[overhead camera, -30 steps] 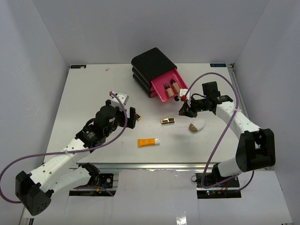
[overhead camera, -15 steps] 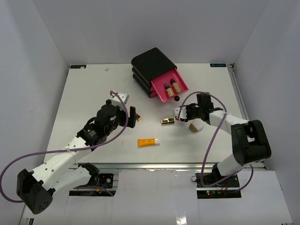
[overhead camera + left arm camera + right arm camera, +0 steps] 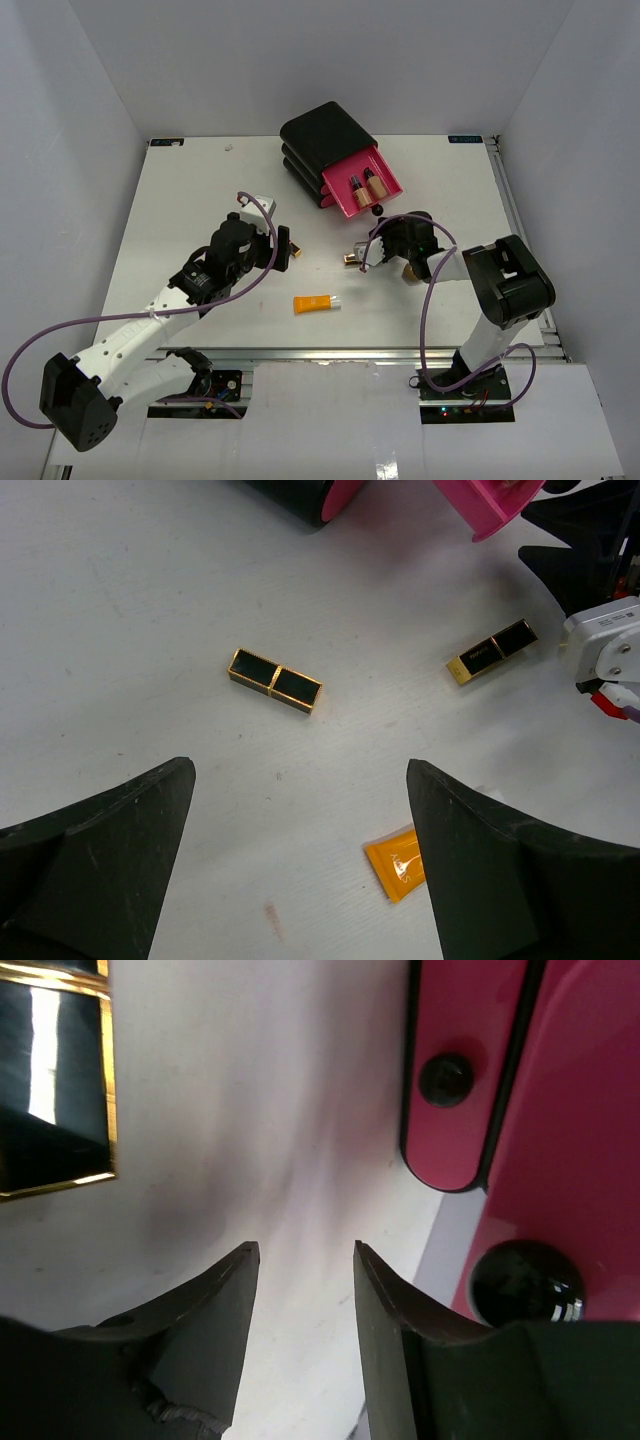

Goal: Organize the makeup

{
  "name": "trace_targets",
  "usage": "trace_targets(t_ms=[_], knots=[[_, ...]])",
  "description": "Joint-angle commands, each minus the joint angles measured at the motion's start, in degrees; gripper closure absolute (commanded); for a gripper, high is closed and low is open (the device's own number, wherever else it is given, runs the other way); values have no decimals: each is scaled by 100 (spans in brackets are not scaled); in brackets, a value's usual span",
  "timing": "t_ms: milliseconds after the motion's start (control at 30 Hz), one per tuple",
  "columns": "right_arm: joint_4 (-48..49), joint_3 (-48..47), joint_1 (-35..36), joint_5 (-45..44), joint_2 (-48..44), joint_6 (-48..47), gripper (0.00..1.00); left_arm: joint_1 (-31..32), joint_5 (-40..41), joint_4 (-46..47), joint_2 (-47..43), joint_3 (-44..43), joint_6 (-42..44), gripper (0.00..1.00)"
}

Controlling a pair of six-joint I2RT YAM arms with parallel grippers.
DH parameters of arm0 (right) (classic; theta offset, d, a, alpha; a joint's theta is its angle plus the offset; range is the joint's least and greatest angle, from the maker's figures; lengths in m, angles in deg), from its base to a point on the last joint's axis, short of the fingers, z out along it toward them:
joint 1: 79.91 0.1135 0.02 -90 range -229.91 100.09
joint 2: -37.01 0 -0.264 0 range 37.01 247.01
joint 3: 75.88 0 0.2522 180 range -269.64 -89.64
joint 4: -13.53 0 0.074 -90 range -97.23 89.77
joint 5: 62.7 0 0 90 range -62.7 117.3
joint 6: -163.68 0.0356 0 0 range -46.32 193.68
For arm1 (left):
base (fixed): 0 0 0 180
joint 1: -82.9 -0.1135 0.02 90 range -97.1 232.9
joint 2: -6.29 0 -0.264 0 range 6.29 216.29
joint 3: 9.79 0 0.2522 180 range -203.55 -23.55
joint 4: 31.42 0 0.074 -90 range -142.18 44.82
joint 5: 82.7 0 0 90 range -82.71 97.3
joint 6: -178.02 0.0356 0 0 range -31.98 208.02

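Now grips nothing, either side.
Shows R gripper (image 3: pixel 305 1250) part-open just beside lipstick tube (image 3: pixel 357 258), L gripper (image 3: pixel 300 767) wide open near 2nd lipstick (image 3: pixel 275 679), orange tube (image 3: pixel 315 302) nearer bases, tan bottle (image 3: pixel 374 184) in pink drawer (image 3: pixel 345 203).

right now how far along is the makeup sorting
Done: two tan bottles lie in the open pink drawer. In hand: nothing. The right gripper is open beside the right lipstick, and the left gripper is open near the left lipstick. Left: both lipsticks, the orange tube and the egg-shaped piece, all on the table.
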Motion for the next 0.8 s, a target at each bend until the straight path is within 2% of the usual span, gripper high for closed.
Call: trace_targets(t_ms=[0,367,767], knots=[[830,-231,28,-129,-68,-129,50,-61,-90,92,-21,20,-37,2],[235,-1080,40,-157,-476,830,50,-70,-155,92,-67,11,-33,2],[-347,-1856,128,-153,-323,981,50,-72,-187,101,-77,3,-33,2]])
